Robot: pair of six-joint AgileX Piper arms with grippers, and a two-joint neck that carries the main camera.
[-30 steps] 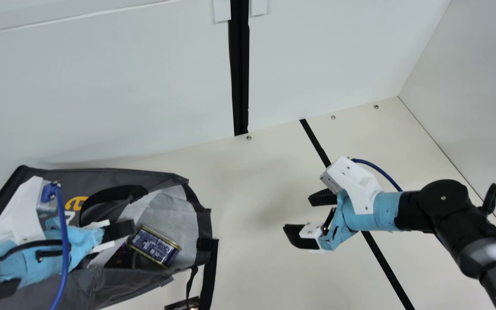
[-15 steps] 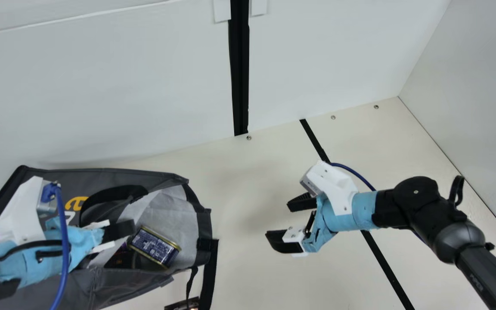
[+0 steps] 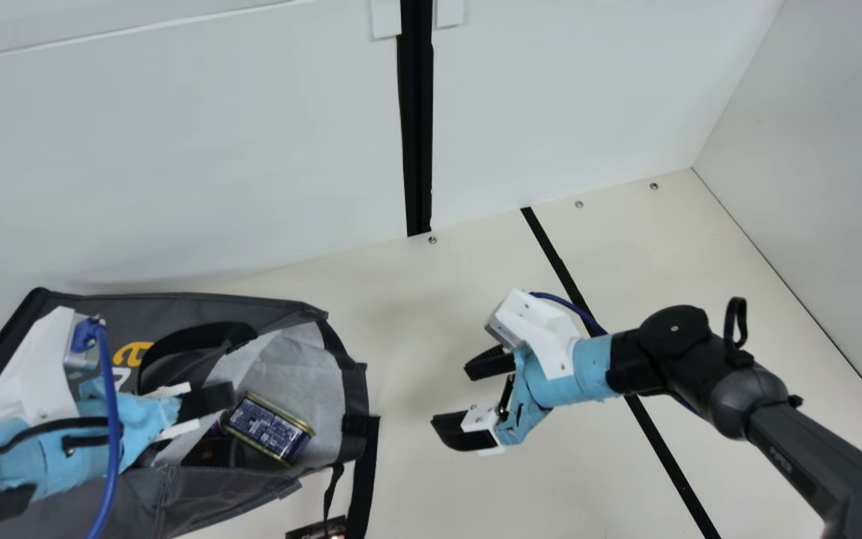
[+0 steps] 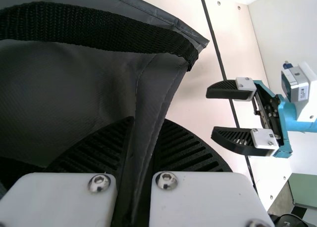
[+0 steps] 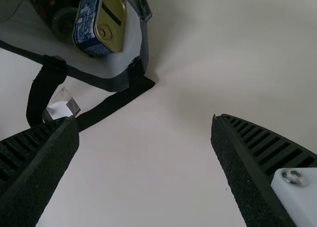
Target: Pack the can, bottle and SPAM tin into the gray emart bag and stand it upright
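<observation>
The left tool (image 3: 206, 400) pinches a fold of the bag (image 3: 206, 307). Inside the bag's mouth lies the tin (image 3: 268, 428) (a dark item (image 5: 60, 18) sits beside it); rightward, the right tool (image 3: 450, 394) gapes wide above the worktop (image 3: 416, 486).

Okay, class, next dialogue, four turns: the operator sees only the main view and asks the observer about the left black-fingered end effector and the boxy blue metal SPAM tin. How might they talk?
Operator: What does my left end effector hold? The main view doesn't tell me.
Observer: In the left wrist view, its ribbed fingers are closed on a fold of the gray fabric bag.
Operator: And the SPAM tin? I see mostly its printed blue side. What is on its lid?
Observer: In the right wrist view, the gold metal lid carries a ring pull.
</observation>
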